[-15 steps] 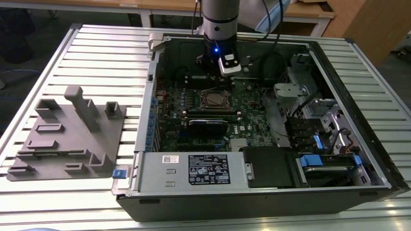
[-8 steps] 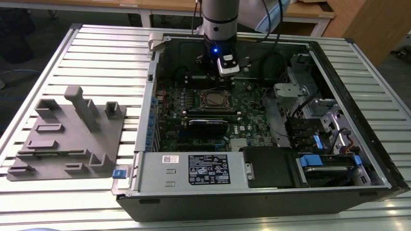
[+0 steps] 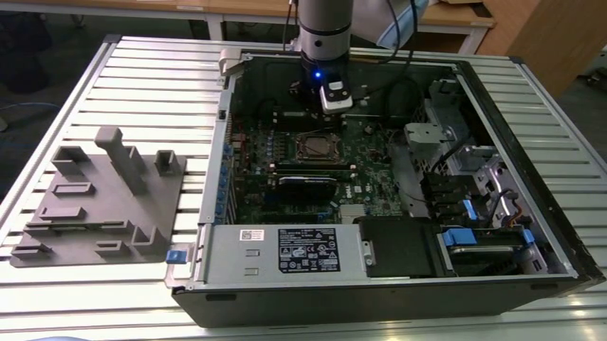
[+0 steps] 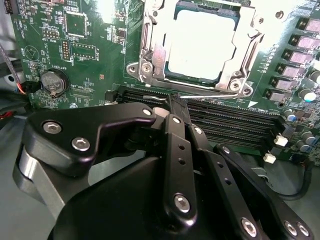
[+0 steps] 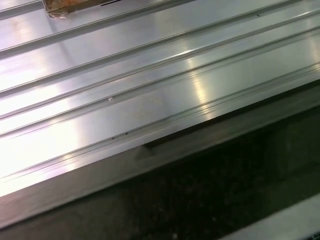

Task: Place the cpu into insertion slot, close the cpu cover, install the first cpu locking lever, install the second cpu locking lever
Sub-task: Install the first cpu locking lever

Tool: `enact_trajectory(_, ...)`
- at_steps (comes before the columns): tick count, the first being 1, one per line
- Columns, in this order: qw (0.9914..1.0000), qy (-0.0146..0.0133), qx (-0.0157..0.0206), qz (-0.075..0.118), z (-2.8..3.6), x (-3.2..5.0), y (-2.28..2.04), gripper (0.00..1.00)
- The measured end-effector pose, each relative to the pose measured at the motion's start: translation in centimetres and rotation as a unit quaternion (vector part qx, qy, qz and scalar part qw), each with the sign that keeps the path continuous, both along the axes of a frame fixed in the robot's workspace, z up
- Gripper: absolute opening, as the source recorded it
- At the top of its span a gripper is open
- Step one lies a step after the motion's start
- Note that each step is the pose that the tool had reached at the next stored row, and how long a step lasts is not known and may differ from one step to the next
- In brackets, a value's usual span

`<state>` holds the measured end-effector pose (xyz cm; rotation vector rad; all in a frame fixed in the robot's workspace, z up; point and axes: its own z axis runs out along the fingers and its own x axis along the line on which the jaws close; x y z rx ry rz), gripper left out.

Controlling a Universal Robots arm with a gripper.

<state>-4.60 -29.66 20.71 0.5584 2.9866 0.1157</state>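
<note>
Silver-topped cpu (image 4: 202, 42) lies framed by the cpu cover (image 4: 150, 42) in the second wrist view, closed gripper (image 4: 172, 101) nearby.

I see my arm (image 3: 325, 28) reaching down into the open computer case (image 3: 379, 302), which lies on the slatted metal tabletop (image 3: 142, 85). The gripper (image 3: 318, 106) hangs over the green motherboard (image 3: 374, 170), near the silvery-rimmed insertion slot (image 3: 318, 146), on its far side. A grey fixture block (image 3: 99, 202) sits on the exterior view's left, apart from the case.
</note>
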Motion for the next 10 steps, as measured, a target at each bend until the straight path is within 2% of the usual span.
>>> enact_trajectory(10, 0.99999, -0.0001, 0.0001, -0.005, -0.14, 0.21, 0.13, 0.11)
